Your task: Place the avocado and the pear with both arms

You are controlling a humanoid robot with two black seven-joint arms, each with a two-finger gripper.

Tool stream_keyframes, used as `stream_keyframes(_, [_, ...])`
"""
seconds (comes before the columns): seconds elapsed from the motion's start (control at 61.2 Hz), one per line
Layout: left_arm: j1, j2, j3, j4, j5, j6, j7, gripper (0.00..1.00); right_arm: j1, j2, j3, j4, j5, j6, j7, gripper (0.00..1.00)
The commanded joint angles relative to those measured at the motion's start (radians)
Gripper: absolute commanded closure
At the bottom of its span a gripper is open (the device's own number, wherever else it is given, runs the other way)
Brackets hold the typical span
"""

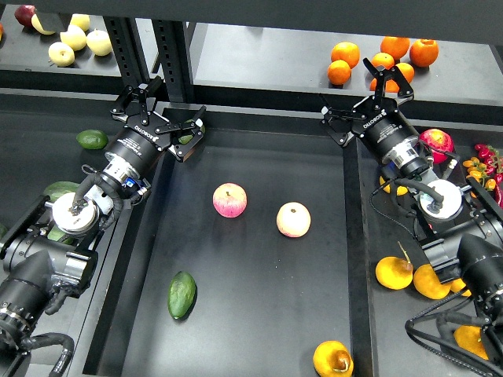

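Note:
The avocado (pixel 181 294), elongated and dark green, lies at the front left of the black central tray (pixel 259 165). The pear (pixel 332 359), golden-yellow with a dark brown spot, lies at the tray's front right edge. My left gripper (pixel 161 114) is open and empty over the tray's back left corner, far from the avocado. My right gripper (pixel 367 100) is open and empty over the tray's back right corner, far from the pear.
Two pink-and-yellow apples (pixel 229 199) (pixel 293 219) lie mid-tray. A rounder green avocado (pixel 92 139) lies at the left. Oranges (pixel 381 59) sit on the back shelf, yellow apples (pixel 75 38) at the top left. Yellow fruits (pixel 393 272) and a red apple (pixel 437 141) lie at the right.

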Motion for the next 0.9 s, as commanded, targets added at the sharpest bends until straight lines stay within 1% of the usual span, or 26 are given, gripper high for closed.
stream_keyframes(0.0, [0.001, 0.000, -0.002, 0.000, -0.001, 0.000, 0.014, 0.00, 0.000, 0.000, 0.000, -0.002, 0.000, 0.000, 0.000, 0.00])
stream_keyframes(0.098, [-0.003, 0.000, -0.010, 0.000, -0.001, 0.000, 0.029, 0.00, 0.000, 0.000, 0.001, -0.002, 0.000, 0.000, 0.000, 0.00])
stream_keyframes(0.131, [-0.007, 0.000, -0.011, 0.000, -0.001, 0.000, 0.049, 0.00, 0.000, 0.000, 0.001, -0.003, 0.000, 0.000, 0.000, 0.00])
stream_keyframes(0.163, [-0.009, 0.000, -0.013, 0.001, 0.001, 0.000, 0.060, 0.00, -0.001, 0.000, 0.001, -0.003, 0.000, 0.000, 0.000, 0.00])
stream_keyframes(0.18, [-0.010, 0.000, -0.013, 0.004, 0.001, 0.000, 0.076, 0.00, -0.001, 0.000, 0.001, -0.003, 0.000, 0.000, 0.000, 0.00])
stream_keyframes(0.294, [-0.029, 0.000, 0.006, 0.008, 0.001, 0.000, 0.150, 0.00, -0.001, 0.000, 0.001, -0.003, 0.000, 0.000, -0.002, 0.00])
stream_keyframes(0.327, [-0.038, 0.000, 0.013, 0.009, 0.001, 0.000, 0.160, 0.00, -0.001, 0.000, 0.000, -0.005, 0.000, 0.000, -0.003, 0.00])
stream_keyframes(0.376, [-0.053, 0.000, 0.029, 0.011, 0.001, 0.000, 0.160, 0.00, -0.001, 0.000, -0.002, -0.006, 0.000, 0.000, -0.003, 0.00])
stream_keyframes(0.49, [-0.101, 0.000, 0.128, 0.020, 0.001, 0.000, 0.160, 0.00, -0.001, 0.000, -0.011, -0.006, 0.000, 0.000, -0.006, 0.00])
stream_keyframes(0.588, [-0.128, 0.084, 0.236, 0.018, -0.002, 0.000, 0.160, 0.00, -0.001, 0.000, -0.012, -0.006, 0.000, 0.000, -0.006, 0.00])
stream_keyframes(0.62, [-0.142, 0.115, 0.277, 0.014, -0.004, 0.000, 0.160, 0.00, -0.001, 0.000, -0.012, -0.006, 0.000, 0.000, -0.006, 0.00])
stream_keyframes(0.637, [-0.163, 0.159, 0.347, 0.005, -0.007, 0.000, 0.160, 0.00, -0.001, 0.000, -0.012, -0.006, 0.000, 0.000, -0.008, 0.00])
stream_keyframes(0.653, [-0.171, 0.176, 0.381, 0.000, -0.007, 0.000, 0.160, 0.00, 0.000, 0.000, -0.012, -0.006, 0.000, 0.000, -0.008, 0.00])
stream_keyframes(0.718, [-0.193, 0.212, 0.470, 0.000, -0.004, 0.000, 0.160, 0.00, -0.001, 0.000, -0.011, -0.006, 0.000, 0.000, -0.008, 0.00])
stream_keyframes(0.751, [-0.200, 0.218, 0.493, 0.000, -0.002, 0.000, 0.160, 0.00, -0.001, 0.000, -0.011, -0.006, 0.000, 0.000, -0.008, 0.00])
stream_keyframes(0.882, [-0.262, 0.229, 0.661, 0.004, 0.001, 0.000, 0.160, 0.00, 0.000, 0.000, -0.011, -0.006, 0.000, 0.000, -0.008, 0.00])
